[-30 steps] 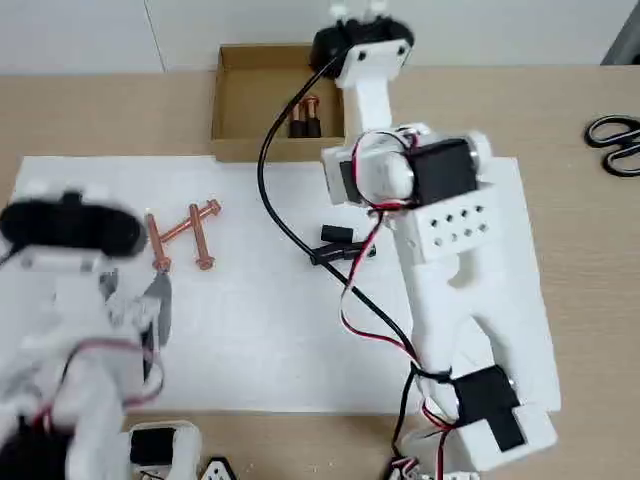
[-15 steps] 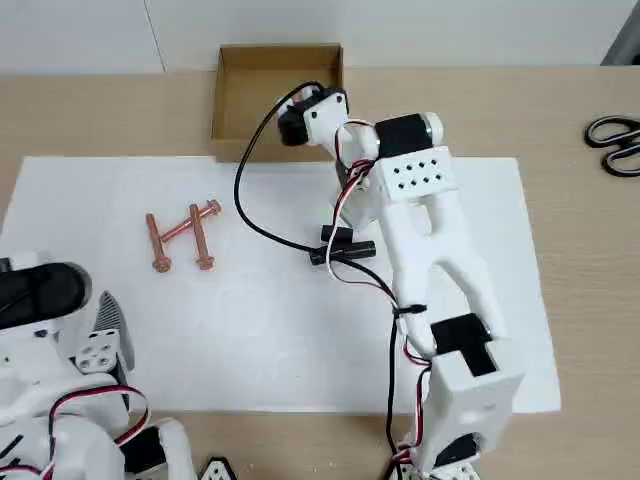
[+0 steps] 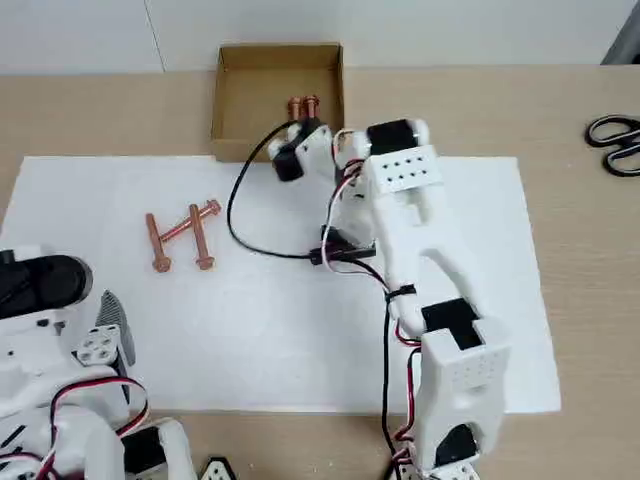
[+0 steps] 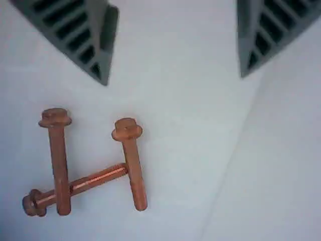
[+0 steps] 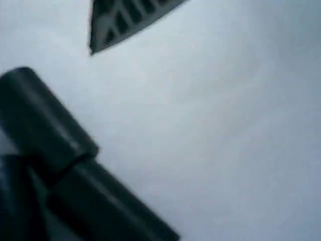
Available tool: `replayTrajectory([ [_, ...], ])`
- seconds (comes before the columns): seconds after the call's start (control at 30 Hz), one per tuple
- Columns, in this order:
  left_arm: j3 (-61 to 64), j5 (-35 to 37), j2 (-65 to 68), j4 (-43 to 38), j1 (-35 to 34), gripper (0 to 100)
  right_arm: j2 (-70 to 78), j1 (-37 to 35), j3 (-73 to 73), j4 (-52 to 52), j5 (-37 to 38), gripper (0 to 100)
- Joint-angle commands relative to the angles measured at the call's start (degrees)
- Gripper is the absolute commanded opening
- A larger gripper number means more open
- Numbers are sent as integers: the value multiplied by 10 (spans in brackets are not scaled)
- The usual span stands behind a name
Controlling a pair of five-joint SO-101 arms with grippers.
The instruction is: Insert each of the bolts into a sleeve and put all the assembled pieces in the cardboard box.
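Three copper bolts (image 3: 190, 232) lie crossed on the white sheet at the left; in the left wrist view the bolts (image 4: 131, 163) sit ahead of my left gripper (image 4: 173, 47), which is open and holds nothing. That gripper (image 3: 108, 325) hovers near the front left. Three black sleeves (image 3: 340, 245) lie mid-sheet under the folded right arm (image 3: 400, 180). My right gripper (image 5: 131, 19) hangs low, close beside the sleeves (image 5: 47, 118), open and holding nothing. Two copper bolt ends (image 3: 303, 106) show inside the cardboard box (image 3: 240, 95).
The white sheet (image 3: 260, 330) covers most of the tan table. Scissors (image 3: 618, 142) lie at the far right edge. A black cable (image 3: 240, 215) loops from the right wrist across the sheet between bolts and sleeves.
The right arm has pulled back from over the box and folded down toward the sleeves, uncovering the bolt ends in the box. The left arm has drawn back toward the front edge.
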Motion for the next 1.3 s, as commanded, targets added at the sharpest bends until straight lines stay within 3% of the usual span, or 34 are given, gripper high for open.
replayTrajectory([
  [0.0,2,1,4,-18,-2,160,-3,-8,4,7,32,234],
  [0.3,2,3,4,-22,-2,160,2,-7,8,5,78,236],
  [1.07,2,3,4,-19,-2,160,118,-7,4,-15,79,232],
  [1.27,2,3,4,-19,-2,160,124,-2,4,-14,78,94],
])
